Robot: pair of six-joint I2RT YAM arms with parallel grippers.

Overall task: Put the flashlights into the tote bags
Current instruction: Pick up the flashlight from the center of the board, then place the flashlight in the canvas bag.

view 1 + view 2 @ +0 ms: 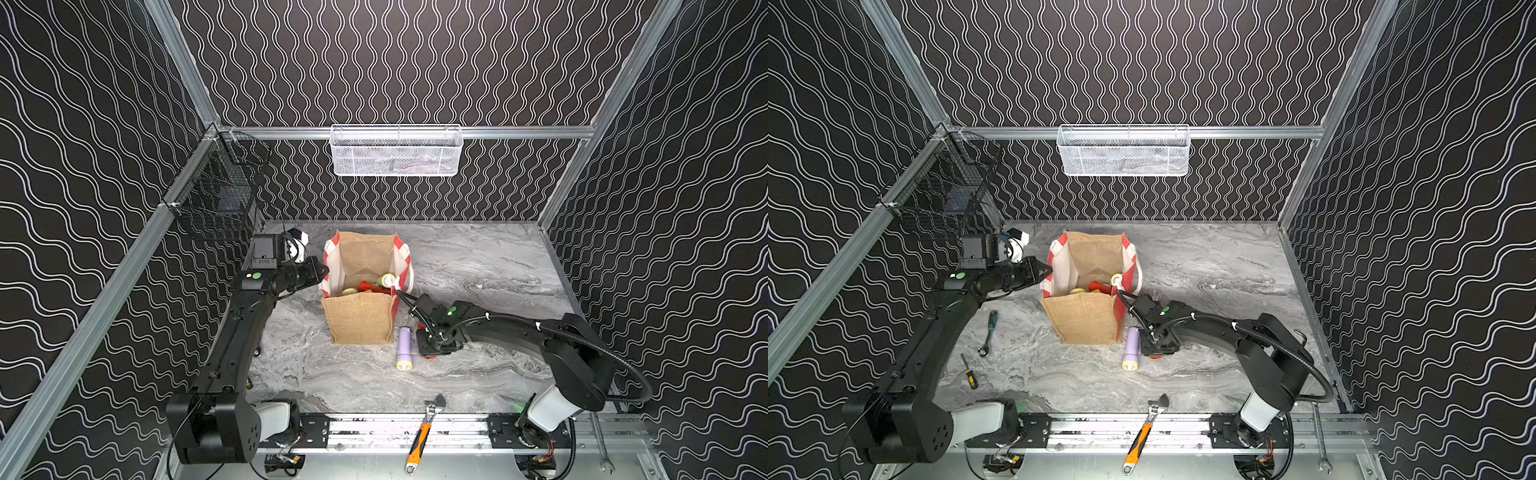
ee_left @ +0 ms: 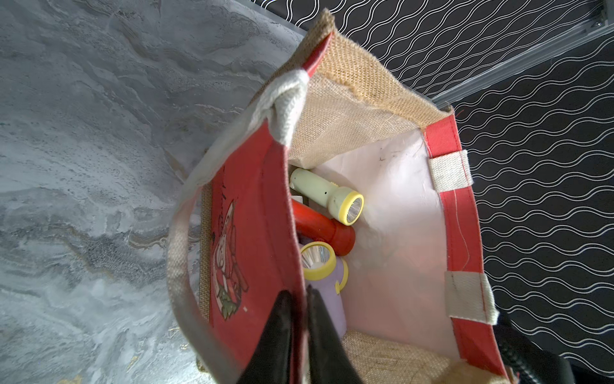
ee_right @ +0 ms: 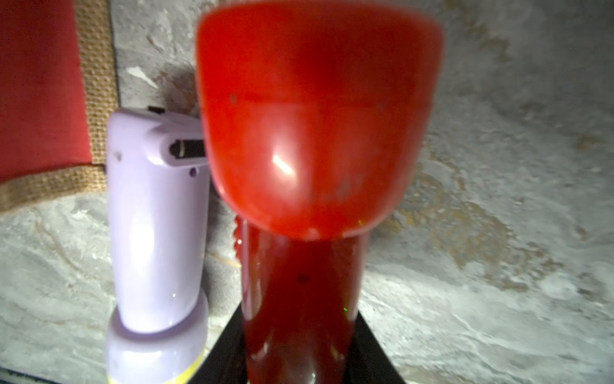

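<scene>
Loads of free table (image 1: pixel 478 266) right of the tote bag (image 1: pixel 360 318), which stands open mid-table. My left pincer (image 2: pixel 299 292) pinches its red rim. My right pincer (image 3: pixel 299 319) is clamped on a red flashlight (image 3: pixel 315 116), parallel to the lilac flashlight (image 1: pixel 404 347) just beside it, yellow head toward the near edge.

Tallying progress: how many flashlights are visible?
5. Inside the tote bag: a pale green flashlight, a red flashlight, a lilac flashlight. A second lilac flashlight lies on the table beside it; the right gripper holds a second red flashlight. Others may be hidden inside.
</scene>
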